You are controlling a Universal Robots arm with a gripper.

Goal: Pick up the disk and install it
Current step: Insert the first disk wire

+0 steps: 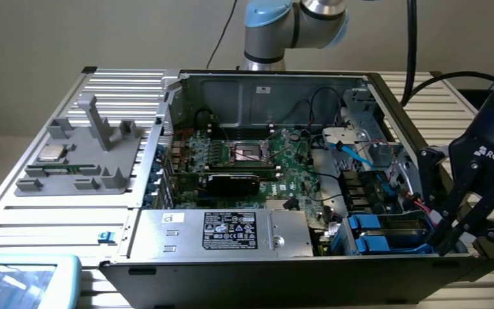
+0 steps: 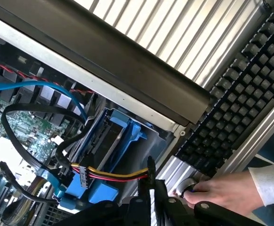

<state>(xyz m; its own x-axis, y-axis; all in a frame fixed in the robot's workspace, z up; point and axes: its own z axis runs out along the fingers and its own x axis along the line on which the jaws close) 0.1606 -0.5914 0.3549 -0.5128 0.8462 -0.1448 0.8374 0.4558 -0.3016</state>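
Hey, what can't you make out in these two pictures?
Label on the disk: wrist view, it lies edge-on inside its blue frame.
Whether the disk is fully seated: exterior view, gripper and cables cover part of the bay.
What the hand holds: wrist view, partly behind the gripper.

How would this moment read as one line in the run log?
gripper: shut, by coloured wires | disk: inside computer case | hand: beside keyboard

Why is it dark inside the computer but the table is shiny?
Exterior view: the ribbed silver table looks bright; the walls of the black computer case shade its inside. Wrist view: the table gleams; the case rim shadows the blue plastic frame.
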